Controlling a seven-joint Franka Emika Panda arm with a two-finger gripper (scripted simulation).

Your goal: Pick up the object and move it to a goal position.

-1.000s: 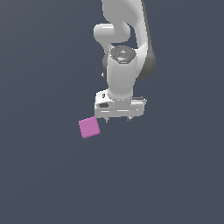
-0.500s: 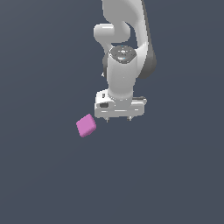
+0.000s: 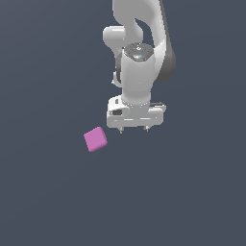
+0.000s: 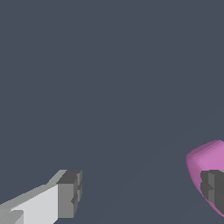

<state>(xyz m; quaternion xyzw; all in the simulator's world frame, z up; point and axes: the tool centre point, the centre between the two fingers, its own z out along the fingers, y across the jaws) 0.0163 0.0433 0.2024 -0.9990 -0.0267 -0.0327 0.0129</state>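
The pink-magenta cube [image 3: 95, 139] lies on the dark grey floor, to the exterior view's left of my white gripper [image 3: 133, 129] and slightly lower in the picture. The gripper points down and its jaws stand wide apart with nothing between them. In the wrist view the gripper [image 4: 140, 192] shows one grey finger pad [image 4: 70, 192] at one side and the other pad [image 4: 214, 189] at the far edge. The cube [image 4: 205, 159] sits just behind that second pad, outside the gap, partly cut off by the frame edge. I cannot tell whether the pad touches it.
The plain dark grey floor [image 3: 48, 202] fills both views. The white arm [image 3: 139, 72] rises above the gripper. Nothing else shows.
The cube has shifted a little to the exterior view's left and turned slightly. The gripper has moved a little to the right and up in that view and stays open.
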